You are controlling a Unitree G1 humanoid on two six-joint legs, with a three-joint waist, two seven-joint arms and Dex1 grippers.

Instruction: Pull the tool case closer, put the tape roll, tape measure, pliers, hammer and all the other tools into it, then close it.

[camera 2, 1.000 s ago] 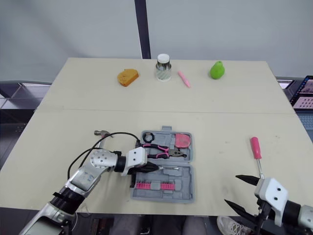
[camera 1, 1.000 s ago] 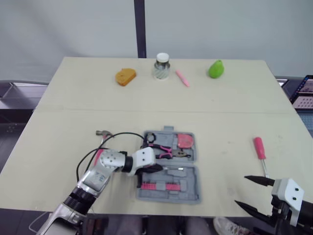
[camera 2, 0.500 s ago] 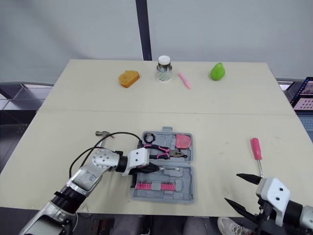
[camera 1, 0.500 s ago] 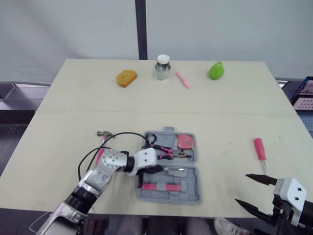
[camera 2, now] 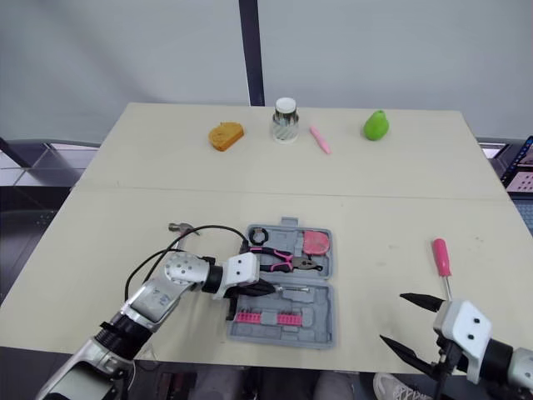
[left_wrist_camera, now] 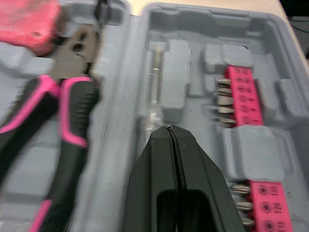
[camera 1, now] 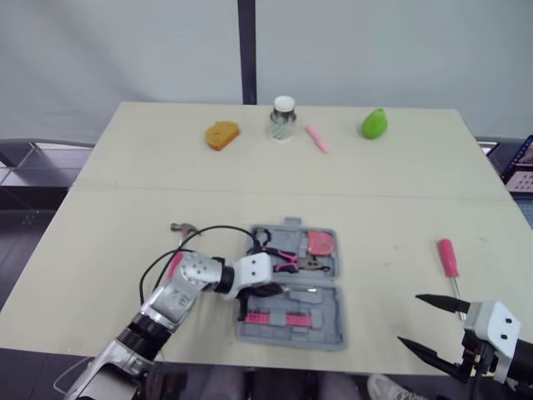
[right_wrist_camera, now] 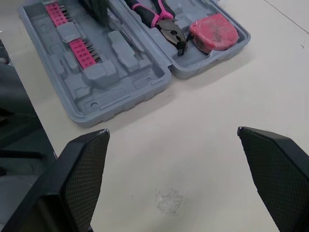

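Note:
The grey tool case (camera 1: 323,323) lies open near the table's front edge. Its back half holds the pink pliers (camera 1: 287,258), the pink tape measure (camera 1: 320,243) and a black tape roll (camera 2: 256,236). A pink bit strip (camera 1: 281,317) sits in the front half. My left gripper (camera 1: 271,289) is low over the case's middle, shut with nothing between its fingers (left_wrist_camera: 193,164), just behind a small clear-handled driver (left_wrist_camera: 153,104). The hammer (camera 1: 178,228) lies left of the case, partly hidden by my left arm. A pink screwdriver (camera 1: 447,258) lies at the right. My right gripper (camera 1: 408,319) hangs open below it.
Along the table's far edge stand an orange sponge-like piece (camera 1: 221,134), a small lidded jar (camera 1: 283,118), a pink marker (camera 1: 316,138) and a green pear (camera 1: 373,123). Bare tabletop separates the case from the screwdriver. The table's front edge runs just below the case.
The whole picture has shifted slightly to the right, so the camera moved. Neither gripper nor any tool has visibly moved.

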